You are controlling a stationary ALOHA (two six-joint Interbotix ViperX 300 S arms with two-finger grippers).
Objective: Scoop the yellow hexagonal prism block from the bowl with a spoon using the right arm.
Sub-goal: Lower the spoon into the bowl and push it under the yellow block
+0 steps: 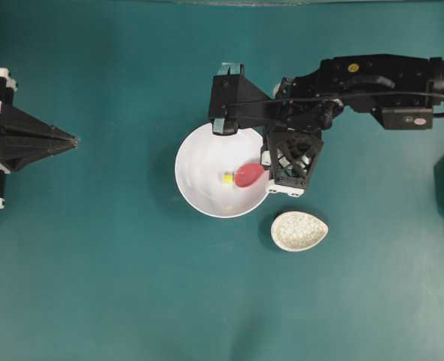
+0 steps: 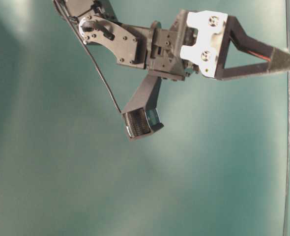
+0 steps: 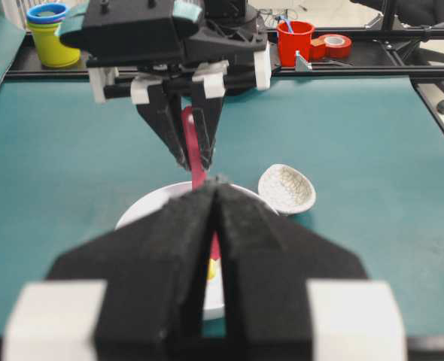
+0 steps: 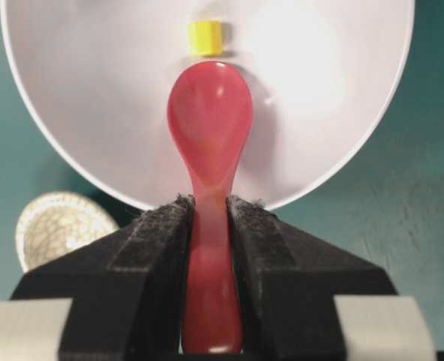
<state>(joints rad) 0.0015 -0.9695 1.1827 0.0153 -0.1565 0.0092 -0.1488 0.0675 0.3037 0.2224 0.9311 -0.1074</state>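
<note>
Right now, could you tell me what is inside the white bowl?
Inside the bowl are the yellow block and the scoop of the spoon, just short of it. The right gripper hides part of the handle.

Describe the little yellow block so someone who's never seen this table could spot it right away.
Find the big white bowl mid-table. Inside it, just off the tip of the pink-red spoon held by the right gripper, sits the yellow block: the only yellow thing there, far smaller than the scoop.
</note>
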